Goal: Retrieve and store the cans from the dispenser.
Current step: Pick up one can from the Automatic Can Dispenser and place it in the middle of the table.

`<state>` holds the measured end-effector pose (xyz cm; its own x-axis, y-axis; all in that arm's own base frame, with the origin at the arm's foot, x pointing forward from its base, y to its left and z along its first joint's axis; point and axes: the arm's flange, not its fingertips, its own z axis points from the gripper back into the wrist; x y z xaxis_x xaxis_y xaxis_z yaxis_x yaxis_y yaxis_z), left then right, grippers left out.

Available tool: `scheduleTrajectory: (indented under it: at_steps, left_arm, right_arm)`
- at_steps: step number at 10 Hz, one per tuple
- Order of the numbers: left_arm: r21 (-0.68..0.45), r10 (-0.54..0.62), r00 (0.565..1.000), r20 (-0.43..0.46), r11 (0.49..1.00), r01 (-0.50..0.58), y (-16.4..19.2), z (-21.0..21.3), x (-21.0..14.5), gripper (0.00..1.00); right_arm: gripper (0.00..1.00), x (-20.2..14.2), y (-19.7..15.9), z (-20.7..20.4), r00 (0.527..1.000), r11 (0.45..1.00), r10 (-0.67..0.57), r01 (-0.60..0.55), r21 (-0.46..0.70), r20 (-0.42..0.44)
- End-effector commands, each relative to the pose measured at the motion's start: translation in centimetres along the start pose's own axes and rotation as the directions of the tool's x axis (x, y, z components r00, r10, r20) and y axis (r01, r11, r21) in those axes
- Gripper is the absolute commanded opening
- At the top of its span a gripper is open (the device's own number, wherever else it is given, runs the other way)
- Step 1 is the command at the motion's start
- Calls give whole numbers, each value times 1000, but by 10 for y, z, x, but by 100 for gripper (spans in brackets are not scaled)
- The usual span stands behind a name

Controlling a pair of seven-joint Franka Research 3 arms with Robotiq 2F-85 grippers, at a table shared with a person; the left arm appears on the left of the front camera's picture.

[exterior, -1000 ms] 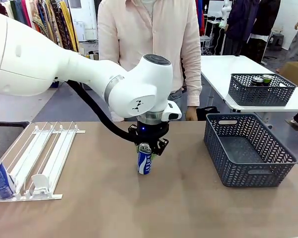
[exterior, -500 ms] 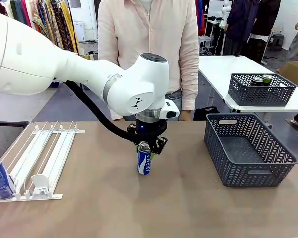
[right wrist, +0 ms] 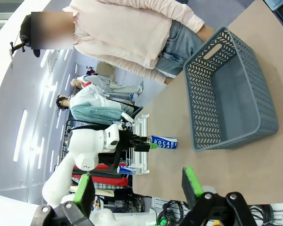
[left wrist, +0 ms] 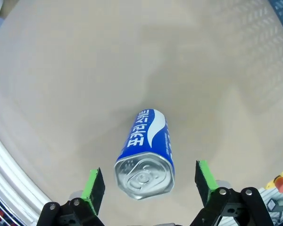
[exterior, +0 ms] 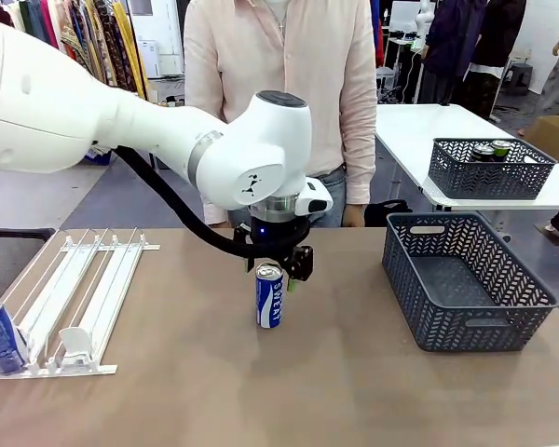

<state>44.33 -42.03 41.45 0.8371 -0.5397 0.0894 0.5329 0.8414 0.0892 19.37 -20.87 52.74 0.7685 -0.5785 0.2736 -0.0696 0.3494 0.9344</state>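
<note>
Left gripper [exterior: 272, 271] released: pads [left wrist: 92, 187] spread wide, clear of blue can [exterior: 269, 300], flanking its silver top. Upright on table [exterior: 354, 391], long axis vertical, top up, well left of grey basket [exterior: 466, 321]. Wrist pointing straight down, arm reaching in from left.

Bright, even overhead light fills the front view. The table [exterior: 373, 391] carries only faint, soft shadows beside the blue can [exterior: 269, 298] and under the basket [exterior: 466, 289], and the white arm [exterior: 121, 121] has a mild sheen without glare. Everything there is sharp. In the left wrist view the wide lens bows the table toward the corners, a broad soft shadow lies around the blue can, and its silver top glints. The right wrist view is rolled sideways and bent at the edges, with ceiling light strips [right wrist: 23, 127] at mid left.
</note>
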Motion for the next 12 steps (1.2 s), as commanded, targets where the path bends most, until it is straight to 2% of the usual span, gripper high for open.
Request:
scheduleTrajectory:
  at_steps: [1,2,3,5,6,7,8,9,10,11,12]
  left_arm:
    - [-41,9,999,33,999,-8,16,30,-15,100]
    - [-57,24,999,36,998,-22,24,53,-25,100]
    - [-129,15,1000,3,991,-14,34,79,-43,100]
    - [-165,59,997,40,985,-51,75,131,-100,100]
    - [-279,103,994,32,956,-90,121,160,-138,100]
    - [-374,252,968,18,899,-227,172,180,-174,100]
    - [-506,327,945,-2,815,-283,220,192,-214,100]
    - [-644,472,881,-20,668,-372,263,195,-256,100]
    - [-801,593,802,-69,446,-399,313,192,-307,100]
    - [-895,675,732,-94,265,-359,354,183,-353,100]
    - [-942,716,690,-106,149,-300,390,173,-395,100]
  right_arm:
    - [100,4,2,0,1000,999,24,-24,30,14]
    - [100,4,2,0,1000,999,24,-24,30,14]
    - [100,4,2,0,1000,999,24,-24,30,14]
    - [100,4,2,0,1000,999,24,-24,30,14]
    - [100,4,2,0,1000,999,24,-24,30,14]
    - [100,4,2,0,1000,999,24,-24,30,14]
    - [100,4,2,0,1000,999,24,-24,30,14]
    - [100,4,2,0,1000,999,24,-24,30,14]
    - [100,4,2,0,1000,999,24,-24,30,14]
    - [100,4,2,0,1000,999,24,-24,30,14]
    - [100,4,2,0,1000,999,24,-24,30,14]
